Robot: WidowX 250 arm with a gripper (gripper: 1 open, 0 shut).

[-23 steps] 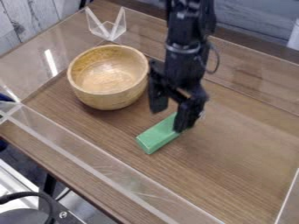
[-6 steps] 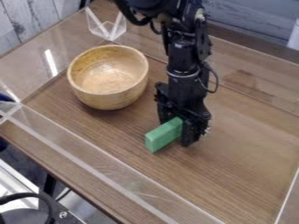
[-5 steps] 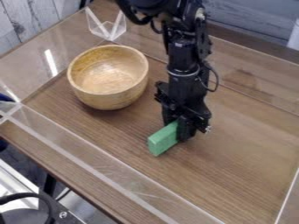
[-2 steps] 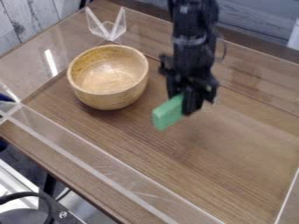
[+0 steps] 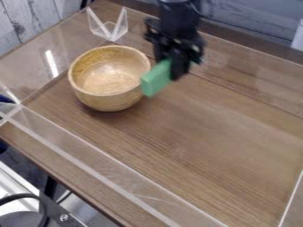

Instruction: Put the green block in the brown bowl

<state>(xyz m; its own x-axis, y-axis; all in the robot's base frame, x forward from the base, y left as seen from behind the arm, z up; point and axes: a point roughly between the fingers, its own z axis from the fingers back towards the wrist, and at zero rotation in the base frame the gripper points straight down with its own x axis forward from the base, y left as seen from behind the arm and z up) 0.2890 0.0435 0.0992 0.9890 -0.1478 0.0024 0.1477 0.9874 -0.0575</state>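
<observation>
Camera view, single angle from the front of the workspace. The gripper [image 5: 173, 58] points down over the wooden tabletop [image 5: 201, 133], and its fingers [image 5: 182, 56] are clamped on the upper end of the green block [image 5: 158, 78]. The block hangs tilted below the fingers, clear of the tabletop, with its lower end reaching toward the near left.

The brown bowl [image 5: 110, 77] sits just to the left of the fingers and below them. In this view the block's lower end overlaps the bowl's right rim; whether it is directly above the rim or slightly short of it cannot be told from one angle. The bowl interior appears empty. A small clear object [image 5: 106, 24] stands behind the bowl, well apart from the fingers and not involved.

Step in hand, as judged: the carry. The block is lifted and is at the edge of the bowl, not yet over its centre, so the task looks a little past halfway.

Next move calls for a further shift to the left until the block sits over the bowl's hollow, then a short descent and a release. The hanging lower end must clear the thick rim; a strike there could push the bowl or twist the block in the grip.
</observation>
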